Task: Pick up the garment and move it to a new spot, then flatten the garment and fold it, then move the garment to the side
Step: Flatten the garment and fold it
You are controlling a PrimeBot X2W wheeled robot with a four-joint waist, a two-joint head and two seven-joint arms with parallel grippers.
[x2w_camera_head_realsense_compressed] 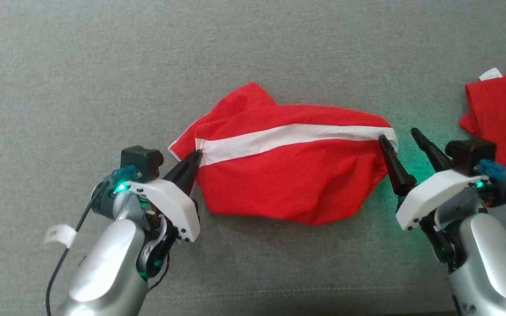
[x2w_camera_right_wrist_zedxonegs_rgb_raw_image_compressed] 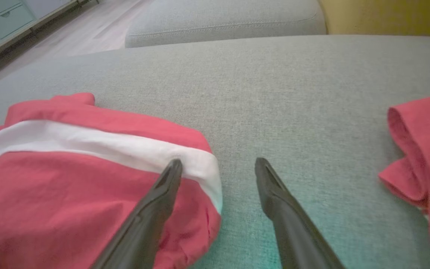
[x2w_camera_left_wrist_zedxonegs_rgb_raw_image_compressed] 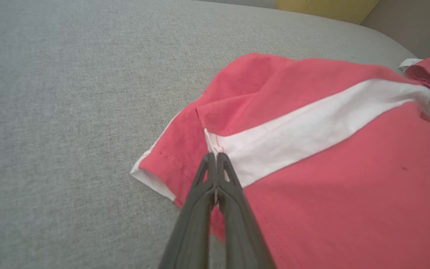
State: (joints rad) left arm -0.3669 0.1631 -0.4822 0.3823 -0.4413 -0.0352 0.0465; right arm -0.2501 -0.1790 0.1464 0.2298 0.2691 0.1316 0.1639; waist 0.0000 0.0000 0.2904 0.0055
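Observation:
A red garment with a white stripe (x2w_camera_head_realsense_compressed: 288,171) lies crumpled and partly folded in the middle of the grey cushion. My left gripper (x2w_camera_head_realsense_compressed: 196,154) is shut, its tips pinching the garment's left edge where the white stripe (x2w_camera_left_wrist_zedxonegs_rgb_raw_image_compressed: 312,123) ends; the left wrist view shows the closed fingertips (x2w_camera_left_wrist_zedxonegs_rgb_raw_image_compressed: 215,158) on the cloth. My right gripper (x2w_camera_head_realsense_compressed: 399,136) stands open at the garment's right end (x2w_camera_right_wrist_zedxonegs_rgb_raw_image_compressed: 88,179). One finger (x2w_camera_right_wrist_zedxonegs_rgb_raw_image_compressed: 172,170) rests over the stripe's end and the other finger (x2w_camera_right_wrist_zedxonegs_rgb_raw_image_compressed: 263,168) is over bare cushion.
A second red garment (x2w_camera_head_realsense_compressed: 501,116) with a white label lies at the right edge, also in the right wrist view (x2w_camera_right_wrist_zedxonegs_rgb_raw_image_compressed: 424,149). The grey sofa cushion (x2w_camera_head_realsense_compressed: 103,66) spreads wide around. A yellow cushion (x2w_camera_right_wrist_zedxonegs_rgb_raw_image_compressed: 386,16) and a floor (x2w_camera_right_wrist_zedxonegs_rgb_raw_image_compressed: 73,33) lie beyond.

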